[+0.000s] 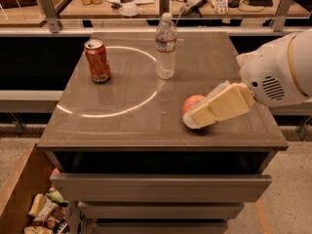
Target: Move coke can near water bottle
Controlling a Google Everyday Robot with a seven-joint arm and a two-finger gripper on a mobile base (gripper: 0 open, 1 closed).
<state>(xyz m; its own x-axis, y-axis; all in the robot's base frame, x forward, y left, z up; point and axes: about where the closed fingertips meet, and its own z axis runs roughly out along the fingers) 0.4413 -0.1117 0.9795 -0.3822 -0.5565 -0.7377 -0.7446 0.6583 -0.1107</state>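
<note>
the coke can [97,61] stands upright at the left rear of the worktop [146,133], on the edge of a pale ring of light [119,114]. well apart to its right, the water bottle [166,45] stands upright near the back middle. further right and nearer the front sits a red apple [191,102], with the gripper [190,123] just in front of it, low over the worktop; it is spread wide.
</note>
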